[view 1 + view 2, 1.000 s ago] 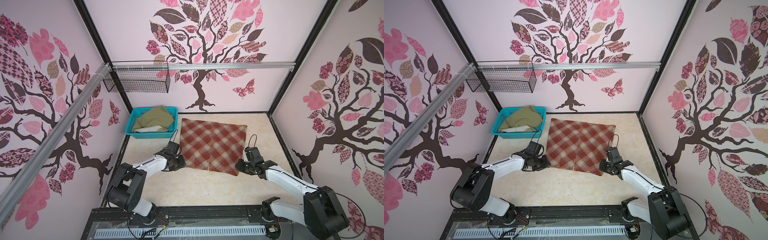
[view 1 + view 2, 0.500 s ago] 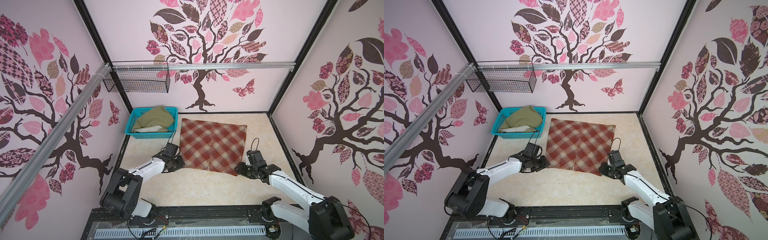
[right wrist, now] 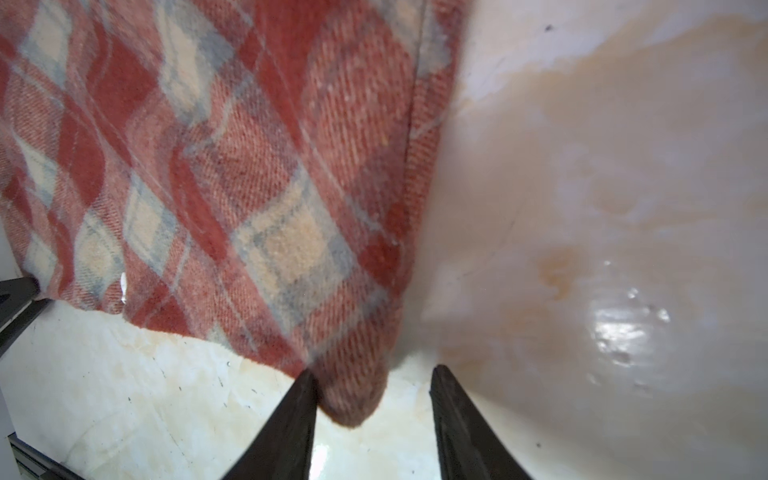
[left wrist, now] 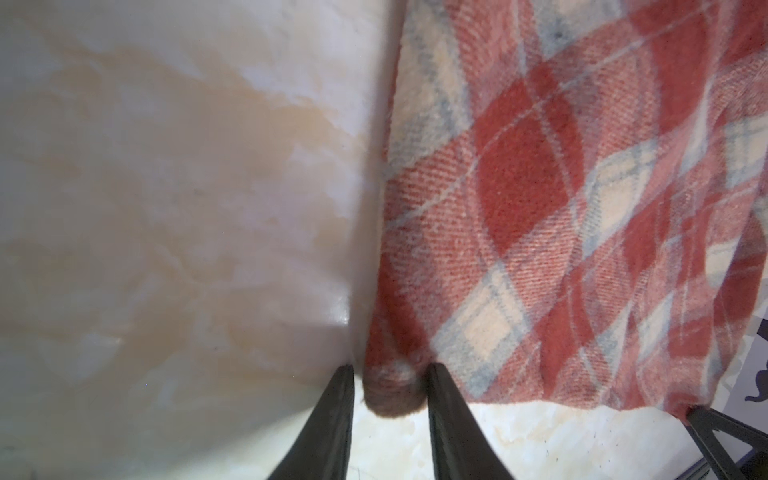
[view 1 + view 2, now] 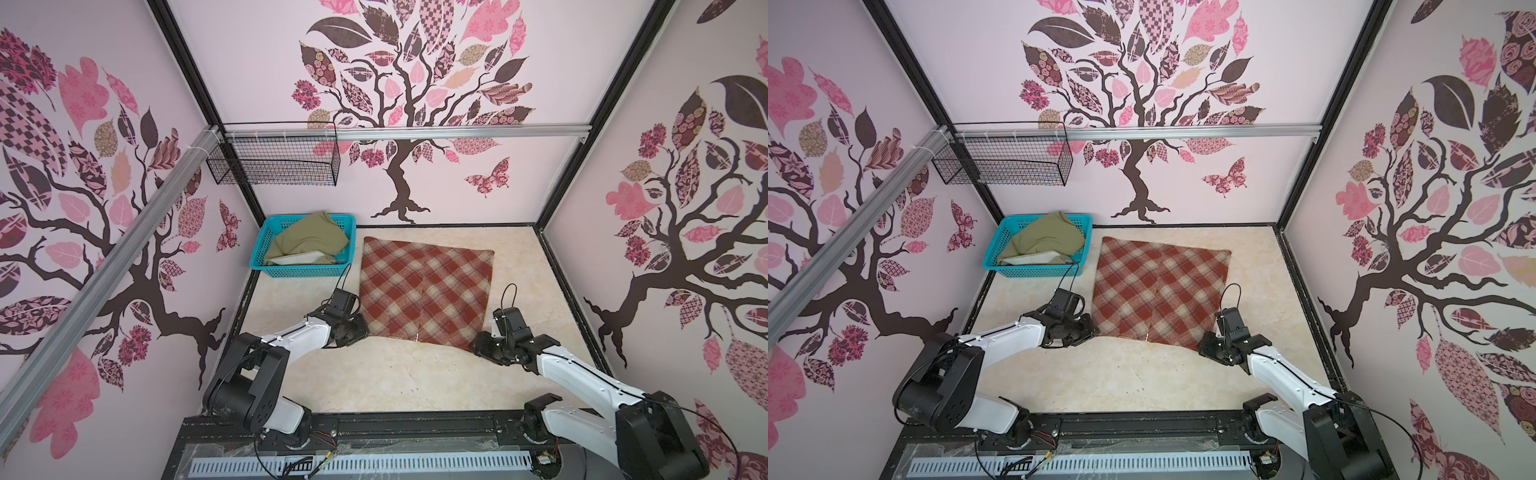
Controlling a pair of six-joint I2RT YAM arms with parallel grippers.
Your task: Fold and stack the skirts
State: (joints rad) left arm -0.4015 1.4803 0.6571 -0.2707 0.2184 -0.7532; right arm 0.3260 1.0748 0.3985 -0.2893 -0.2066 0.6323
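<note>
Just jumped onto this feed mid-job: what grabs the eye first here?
The plaid skirt lies spread flat in the middle of the marbled table. The left gripper is closing on its near left corner, while the right gripper has open jaws straddling the near right corner. The olive-green skirt sits crumpled in the turquoise basket at the far left.

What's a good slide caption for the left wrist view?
Left hand straddles a corner of the plaid skirt on the marbled table.
</note>
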